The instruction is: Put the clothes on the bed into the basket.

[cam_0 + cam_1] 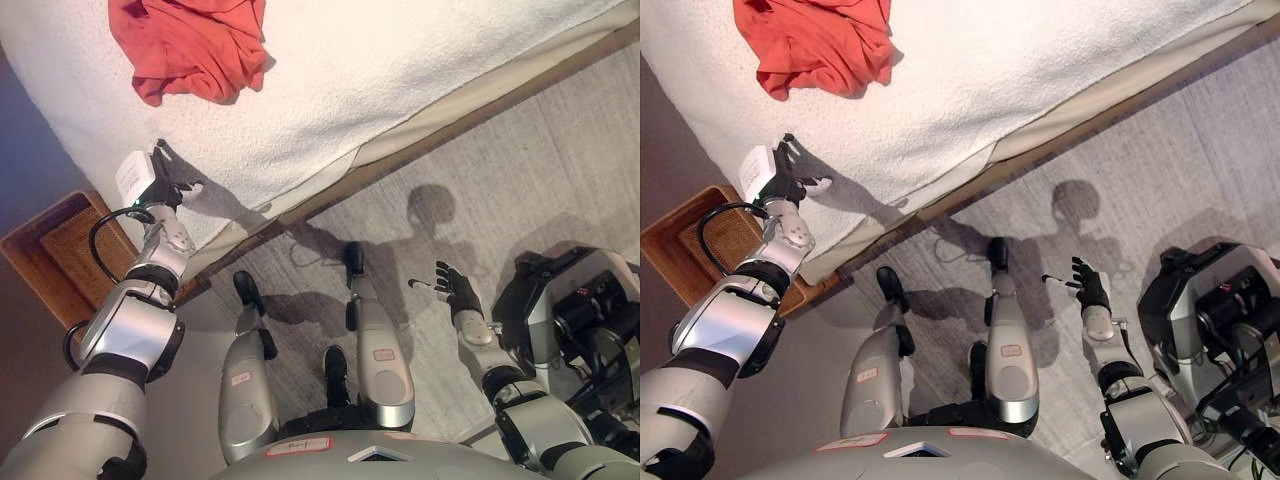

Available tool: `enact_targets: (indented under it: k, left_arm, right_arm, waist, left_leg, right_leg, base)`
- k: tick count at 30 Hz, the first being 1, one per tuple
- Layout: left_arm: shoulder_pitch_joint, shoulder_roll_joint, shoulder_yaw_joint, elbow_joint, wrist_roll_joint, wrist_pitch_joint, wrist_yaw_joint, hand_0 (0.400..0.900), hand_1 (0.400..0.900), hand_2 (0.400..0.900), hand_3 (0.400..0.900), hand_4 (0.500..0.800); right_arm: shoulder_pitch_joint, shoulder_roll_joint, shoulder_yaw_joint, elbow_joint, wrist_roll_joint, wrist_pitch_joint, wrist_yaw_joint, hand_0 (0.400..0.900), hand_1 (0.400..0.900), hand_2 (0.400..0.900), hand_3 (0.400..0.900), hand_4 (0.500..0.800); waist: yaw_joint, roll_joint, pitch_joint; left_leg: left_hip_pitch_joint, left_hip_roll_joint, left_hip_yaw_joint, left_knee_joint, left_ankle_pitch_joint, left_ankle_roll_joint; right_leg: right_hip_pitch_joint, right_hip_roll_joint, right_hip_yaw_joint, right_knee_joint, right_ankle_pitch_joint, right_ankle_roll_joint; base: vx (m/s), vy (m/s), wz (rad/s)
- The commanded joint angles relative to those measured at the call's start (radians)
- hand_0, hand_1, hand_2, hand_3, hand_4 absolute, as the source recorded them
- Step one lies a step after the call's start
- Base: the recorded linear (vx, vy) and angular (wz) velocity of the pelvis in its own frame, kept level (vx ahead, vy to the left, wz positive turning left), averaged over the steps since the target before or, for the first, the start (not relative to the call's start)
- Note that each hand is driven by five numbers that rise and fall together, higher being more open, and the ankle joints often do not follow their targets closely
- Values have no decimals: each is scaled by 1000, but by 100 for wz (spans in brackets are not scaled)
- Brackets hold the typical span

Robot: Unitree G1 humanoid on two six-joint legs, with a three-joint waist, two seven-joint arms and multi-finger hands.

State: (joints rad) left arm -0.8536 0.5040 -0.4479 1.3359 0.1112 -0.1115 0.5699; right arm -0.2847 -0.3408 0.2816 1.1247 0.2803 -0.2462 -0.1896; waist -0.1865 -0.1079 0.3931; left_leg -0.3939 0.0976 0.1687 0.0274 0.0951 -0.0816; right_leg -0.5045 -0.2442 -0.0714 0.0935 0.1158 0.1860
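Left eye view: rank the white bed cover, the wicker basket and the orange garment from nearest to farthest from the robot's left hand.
From the left hand:
1. White bed cover: its near edge lies right at the hand.
2. Orange garment: up on the bed, above the hand.
3. Wicker basket: on the floor, below and left of the hand, beside the bed, farthest.

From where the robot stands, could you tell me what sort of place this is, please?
Most likely a bedroom: a bed with a white textured cover fills the upper view, an orange garment lies crumpled on it, and a brown wicker basket sits on the floor beside it.
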Motion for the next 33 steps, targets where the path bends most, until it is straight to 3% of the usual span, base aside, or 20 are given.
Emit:
enact_targets:
  k: [1, 15, 21, 33]
  left_arm:
    - [-108, 100, 18, 20, 31, -35, 54, 900, 900, 900, 900, 800]
    - [-175, 151, 7, 13, 35, -37, 138, 900, 900, 900, 900, 800]
    - [-216, 155, -19, 15, 39, -50, 136, 900, 900, 900, 900, 800]
    - [-305, 168, -6, 13, -39, -79, 176, 900, 900, 900, 900, 800]
  right_arm:
    - [49, -44, 6, -30, 7, -40, -45, 900, 900, 900, 900, 800]
    - [79, -26, 23, -33, 12, -54, -45, 900, 900, 900, 900, 800]
    - [88, -27, 25, -26, 16, -54, -42, 900, 900, 900, 900, 800]
    - [107, -21, 39, -30, 24, -59, -45, 900, 900, 900, 900, 800]
  waist:
    - [4, -15, -2]
    - [-9, 28, -57]
    - [-17, 42, -81]
    - [-26, 47, -97]
  left_leg:
    - [25, 81, -29, 152, -134, -70]
    - [119, 98, 22, 72, -126, -96]
    - [137, 95, 36, 52, -123, -101]
    - [125, 103, 40, 31, -106, -110]
  right_leg:
    - [-65, 1, 8, -100, 231, 42]
    - [-65, 19, 4, -89, 208, 39]
    - [-61, 20, 4, -95, 207, 41]
    - [-79, 24, -8, -99, 210, 45]
  base:
    - [91, -1, -19]
    - [77, -2, -12]
    - [39, 5, -4]
    - [0, -3, 0]
